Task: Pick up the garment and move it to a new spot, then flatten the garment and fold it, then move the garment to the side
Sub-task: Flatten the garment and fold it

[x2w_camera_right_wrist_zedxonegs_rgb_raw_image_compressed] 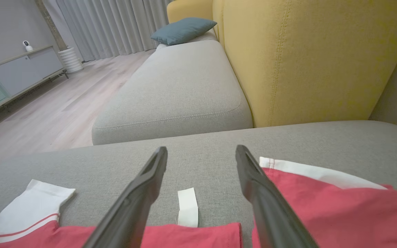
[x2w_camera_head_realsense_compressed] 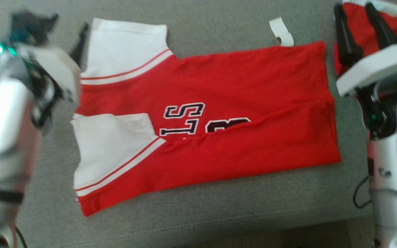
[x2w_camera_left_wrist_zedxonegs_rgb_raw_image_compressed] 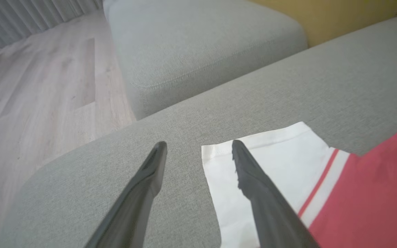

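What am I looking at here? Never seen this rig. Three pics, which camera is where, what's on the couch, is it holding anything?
It is a wheeled robot with two arms, each ending in a gripper with two long dark fingers.

The head view looks down from the robot's head at a grey sofa seat. On it lies a red and white jersey, spread flat with its lower edge folded up over the lettering. A small white tag sticks out at its far edge. A second red garment lies at the upper right.

The other two views come from cameras on the wrists, looking along each gripper's fingers. The left gripper is open over the white sleeve. The right gripper is open above the second red garment. Neither holds anything.
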{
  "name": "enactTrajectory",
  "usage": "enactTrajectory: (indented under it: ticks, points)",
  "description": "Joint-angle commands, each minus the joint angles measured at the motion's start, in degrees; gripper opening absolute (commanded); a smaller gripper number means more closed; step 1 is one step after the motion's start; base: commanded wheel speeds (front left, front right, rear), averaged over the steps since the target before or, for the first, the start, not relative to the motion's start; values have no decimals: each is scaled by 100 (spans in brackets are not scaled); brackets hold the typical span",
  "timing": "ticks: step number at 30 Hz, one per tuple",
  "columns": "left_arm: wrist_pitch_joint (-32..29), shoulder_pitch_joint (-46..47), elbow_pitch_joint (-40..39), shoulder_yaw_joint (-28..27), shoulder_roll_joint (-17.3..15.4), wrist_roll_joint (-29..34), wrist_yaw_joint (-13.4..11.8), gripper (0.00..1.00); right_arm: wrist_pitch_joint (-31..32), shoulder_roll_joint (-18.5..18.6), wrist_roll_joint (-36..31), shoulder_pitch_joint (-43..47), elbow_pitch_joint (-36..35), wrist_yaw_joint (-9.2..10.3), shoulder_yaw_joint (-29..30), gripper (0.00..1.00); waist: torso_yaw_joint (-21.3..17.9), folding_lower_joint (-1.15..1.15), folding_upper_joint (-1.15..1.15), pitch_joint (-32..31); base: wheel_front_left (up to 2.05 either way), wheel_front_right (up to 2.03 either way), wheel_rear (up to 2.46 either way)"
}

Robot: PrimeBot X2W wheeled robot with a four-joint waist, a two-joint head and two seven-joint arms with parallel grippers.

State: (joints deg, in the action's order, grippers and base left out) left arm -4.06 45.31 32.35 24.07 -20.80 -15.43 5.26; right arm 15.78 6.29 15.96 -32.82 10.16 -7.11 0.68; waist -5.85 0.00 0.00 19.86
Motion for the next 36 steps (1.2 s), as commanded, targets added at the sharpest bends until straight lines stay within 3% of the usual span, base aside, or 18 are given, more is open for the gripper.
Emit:
enactTrajectory:
  ticks: [1, 6, 9, 18, 24, 25, 26, 27, 36]
  points:
    - [-157, 500, 47, -164, -300, -139, 84, 100, -55, 24, -49, -265, -177, -37, -180, 100, -219, 0, 0, 297, 0, 0, 0]
    - [-739, 1268, 838, 209, -566, -425, 215, 100, -137, -35, -39, -627, -109, -37, -440, 100, -457, 0, 0, 586, 0, 0, 0]
    - [-921, 1512, 1045, 703, -728, -719, 220, 100, -189, -63, -18, -748, -65, -37, -579, 100, -570, 0, 0, 685, 0, 0, 0]
    - [-1034, 1926, 1296, 1653, -1098, -1480, 222, 100, -257, -55, 2, -836, 0, -37, -661, 100, -676, 0, 0, 797, 0, 0, 0]
    - [-966, 2107, 1602, 2096, -1138, -1859, 222, 100, -254, -31, 5, -827, 10, -37, -613, 100, -696, 0, 0, 831, 0, 0, 0]
    - [-1041, 2123, 1637, 2192, -1106, -2095, 222, 90, -243, -24, -1, -837, 11, -37, -565, 100, -692, 0, 0, 851, 0, 0, 0]
    - [-1077, 2130, 1644, 2214, -1080, -2245, 222, 18, -230, -21, -9, -837, 16, -37, -531, 100, -683, 0, 0, 857, 0, 0, 0]
    - [-1106, 2146, 1640, 2243, -1060, -2378, 222, 0, -208, -14, -21, -832, 24, -37, -492, 100, -663, 0, 0, 862, 0, 0, 0]
    - [0, 2335, 1873, 2266, -929, -2498, 222, 0, 174, 32, 487, -548, 270, -37, -507, 100, -263, 0, 0, 615, 0, 0, 0]
